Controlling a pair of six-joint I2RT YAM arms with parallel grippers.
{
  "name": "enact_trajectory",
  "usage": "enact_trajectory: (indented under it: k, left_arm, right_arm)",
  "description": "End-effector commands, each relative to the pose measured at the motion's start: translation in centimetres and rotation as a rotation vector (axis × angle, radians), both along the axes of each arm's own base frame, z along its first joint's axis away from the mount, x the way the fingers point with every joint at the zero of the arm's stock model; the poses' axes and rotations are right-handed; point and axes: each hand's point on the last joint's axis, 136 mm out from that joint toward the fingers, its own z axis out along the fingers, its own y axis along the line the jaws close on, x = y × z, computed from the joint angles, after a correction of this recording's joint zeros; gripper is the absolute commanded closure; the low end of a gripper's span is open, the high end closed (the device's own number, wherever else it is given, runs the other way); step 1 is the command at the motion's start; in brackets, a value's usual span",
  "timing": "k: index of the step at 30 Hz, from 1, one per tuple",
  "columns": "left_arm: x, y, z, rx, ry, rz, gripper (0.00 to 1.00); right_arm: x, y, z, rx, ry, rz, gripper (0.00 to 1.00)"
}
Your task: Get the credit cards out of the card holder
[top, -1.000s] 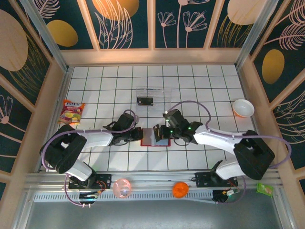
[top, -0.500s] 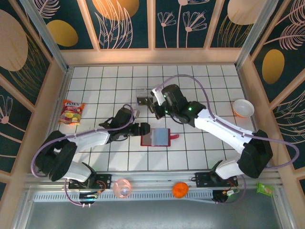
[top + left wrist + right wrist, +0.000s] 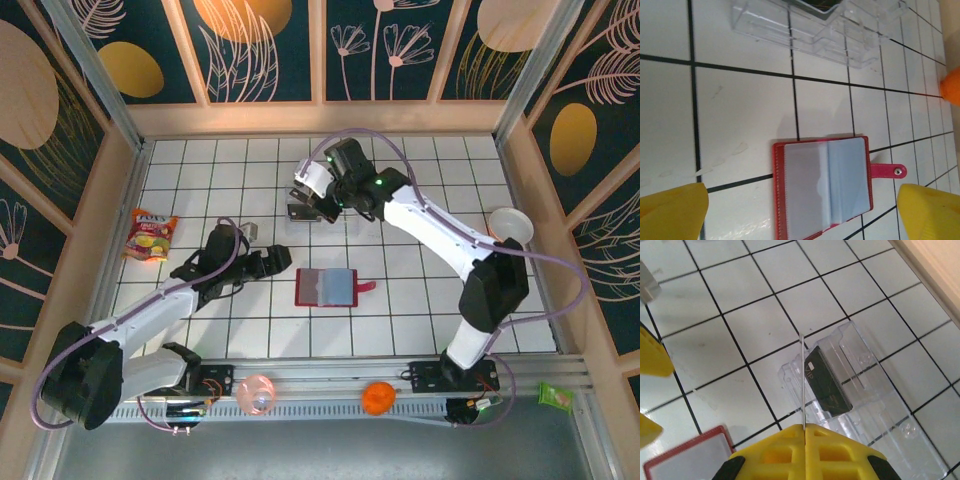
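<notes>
- Desk [image 3: 430,160]: white tiles with a black grid. The card holder [image 3: 327,287] lies open and flat near the middle, in front of both arms.
- Card holder, left wrist view [image 3: 822,187]: red border, two grey-blue pocket panels facing up. The snap tab [image 3: 887,171] sticks out flat from one edge; in the top view that is the edge on the right arm's side.
- Left gripper [image 3: 272,262]: low over the desk, just off the card holder's left edge and not touching it. In its own wrist view the gripper [image 3: 800,214] has its yellow fingertips [image 3: 672,210] spread wide, one at each lower corner, with nothing between them.
- Right gripper [image 3: 305,200]: reached out to the far side of the desk, over the clear tray [image 3: 865,390], well apart from the card holder.
- Right gripper, wrist view [image 3: 805,440]: yellow fingers pressed together, pinching a thin card [image 3: 803,380] seen edge-on as a pale line. The card points out over the left rim of the tray. Its far end does not touch the tray.
- A dark card [image 3: 827,382] with a pale mark lies inside the clear tray, just beside the line of the pinched card.
- A corner of the card holder [image 3: 690,462] shows at the lower left of the right wrist view, apart from the tray.
- Also on the desk: a snack packet [image 3: 150,235] near the left wall and a bowl [image 3: 510,226] near the right wall, both well away from the grippers.
</notes>
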Motion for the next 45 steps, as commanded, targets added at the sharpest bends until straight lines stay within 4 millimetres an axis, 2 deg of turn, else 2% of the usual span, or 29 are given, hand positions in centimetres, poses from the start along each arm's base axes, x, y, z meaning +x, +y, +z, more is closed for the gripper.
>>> enact_trajectory:
  k: [1, 7, 20, 28, 35, 45]
  left_arm:
    - [-0.1, 1.7, -0.5, 0.031, 0.048, 0.055, 0.02]
    - [0.0, 2.7, -0.7, 0.022, 0.061, 0.086, 0.01]
    - [0.6, 3.2, -0.8, 0.046, 0.078, 0.097, 0.01]
    - [0.6, 3.2, -1.7, 0.050, 0.097, 0.094, 0.01]
    - [0.7, 2.9, -2.0, 0.042, 0.102, 0.085, 0.01]
    - [0.7, 2.7, -2.3, 0.025, 0.104, 0.077, 0.01]
  right_arm:
    - [0.1, 0.7, -0.3, -0.076, -0.023, 0.149, 1.00]
    - [2.4, 0.4, -3.4, -0.207, -0.029, 0.195, 1.00]
    - [4.7, 0.9, -9.0, -0.300, -0.010, 0.259, 1.00]
    - [6.7, 0.7, -10.2, -0.335, -0.058, 0.206, 1.00]
    - [6.6, 1.1, -10.4, -0.329, -0.058, 0.212, 1.00]
    - [5.8, 1.6, -12.4, -0.332, -0.024, 0.224, 1.00]
